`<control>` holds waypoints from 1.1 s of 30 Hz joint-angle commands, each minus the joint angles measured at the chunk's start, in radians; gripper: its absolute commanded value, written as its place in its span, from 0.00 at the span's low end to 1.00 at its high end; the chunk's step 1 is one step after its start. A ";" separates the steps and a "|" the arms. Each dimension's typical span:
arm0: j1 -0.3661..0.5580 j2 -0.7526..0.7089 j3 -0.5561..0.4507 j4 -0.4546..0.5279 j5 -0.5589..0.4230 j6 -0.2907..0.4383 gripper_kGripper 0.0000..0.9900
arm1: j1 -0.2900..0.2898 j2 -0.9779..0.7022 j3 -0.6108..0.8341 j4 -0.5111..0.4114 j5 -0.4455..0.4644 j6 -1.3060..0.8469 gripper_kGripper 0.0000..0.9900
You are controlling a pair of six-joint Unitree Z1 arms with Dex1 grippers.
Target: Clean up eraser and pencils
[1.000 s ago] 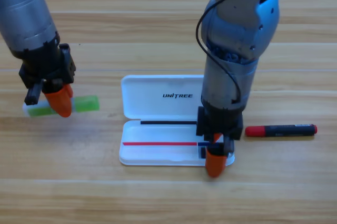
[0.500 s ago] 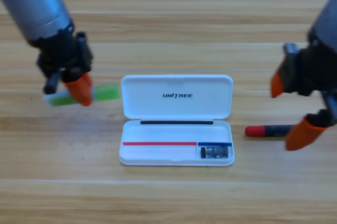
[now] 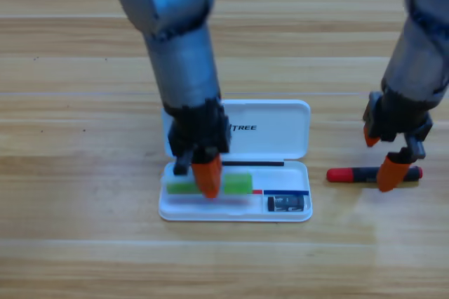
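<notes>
plainly the main risk sits with the short light-green pencil [image 3: 210,185]: it lies along the lower tray of the open white plastic case [image 3: 236,212] at the frame's centre, and the left gripper [image 3: 199,175] grasps it with orange fingers [image 3: 208,180]. if it is let go tilted, an end could ride the rim and roll out onto the wooden desk [image 3: 84,243]. the left arm drops steeply from the top edge. the small dark eraser [image 3: 286,203] lies in the tray's lower-right compartment. at right, the right gripper [image 3: 382,155] hangs over the black pencil with red ends [image 3: 358,174], fingers spread astride it; closing off-centre could flick it away.
</notes>
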 commanded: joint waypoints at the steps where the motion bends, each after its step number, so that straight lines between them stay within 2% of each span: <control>1: -0.027 0.086 -0.022 0.022 -0.013 -0.006 0.00 | -0.039 0.138 -0.035 -0.020 -0.006 -0.018 0.82; 2: -0.027 0.089 -0.023 0.026 -0.013 -0.004 0.00 | -0.039 0.147 -0.040 -0.020 -0.008 -0.021 0.80; 5: -0.027 0.094 -0.028 0.037 -0.011 0.003 0.00 | -0.039 0.165 -0.046 -0.018 -0.008 -0.036 0.62; 9: -0.027 0.100 -0.040 0.049 -0.008 0.007 0.00 | -0.042 0.171 -0.044 -0.018 -0.010 -0.059 0.18; 11: -0.027 0.106 -0.057 0.062 -0.008 0.005 0.00 | -0.042 0.171 -0.043 -0.018 -0.010 -0.062 0.04; 12: -0.027 0.108 -0.063 0.066 -0.008 0.003 0.00 | -0.044 0.170 -0.043 -0.017 -0.011 -0.064 0.00; 19: -0.027 0.102 -0.077 0.078 -0.007 0.000 0.00 | -0.044 0.138 -0.035 0.002 -0.022 -0.062 0.00; 23: -0.027 0.105 -0.080 0.078 -0.007 -0.001 0.00 | -0.042 0.070 -0.038 0.051 -0.023 -0.050 0.00; 33: -0.027 0.125 -0.091 0.077 0.006 -0.003 0.00 | 0.001 -0.080 -0.035 0.134 0.004 -0.018 0.00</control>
